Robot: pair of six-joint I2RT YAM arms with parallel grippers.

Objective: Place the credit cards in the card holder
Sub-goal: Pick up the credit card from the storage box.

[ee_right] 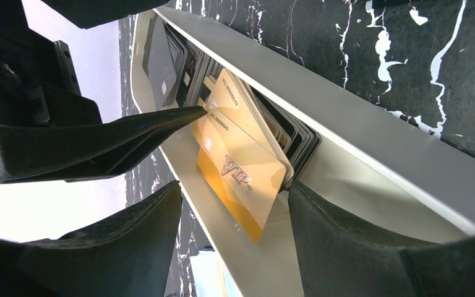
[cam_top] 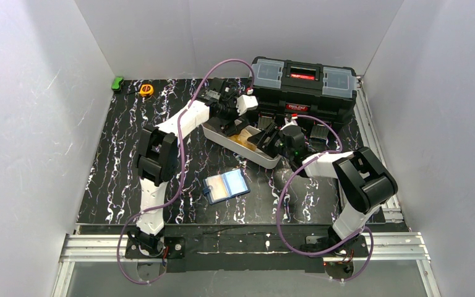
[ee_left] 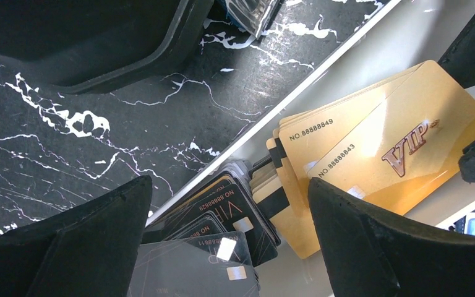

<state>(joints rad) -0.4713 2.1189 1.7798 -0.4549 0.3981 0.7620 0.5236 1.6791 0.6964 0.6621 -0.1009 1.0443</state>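
The credit cards stand in a leaning row inside a long white tray (cam_top: pixel 271 162): gold VIP cards (ee_left: pixel 383 145) (ee_right: pixel 241 176) at one end, black cards (ee_left: pixel 226 226) at the other. My left gripper (cam_top: pixel 226 125) (ee_left: pixel 229 247) hangs open over the black cards and holds nothing; one of its fingers (ee_right: pixel 130 133) touches the gold stack's edge. My right gripper (cam_top: pixel 261 140) (ee_right: pixel 235 247) is open at the gold end, with the front gold card's corner between its fingers, ungripped. The card holder (cam_top: pixel 226 187) lies open on the table in front of the tray, light blue inside.
A big black toolbox (cam_top: pixel 303 86) stands right behind the tray and both grippers. A yellow tape measure (cam_top: pixel 146 90) and a small green object (cam_top: pixel 117 83) sit at the far left corner of the black marbled table (cam_top: pixel 117 167). White walls enclose three sides.
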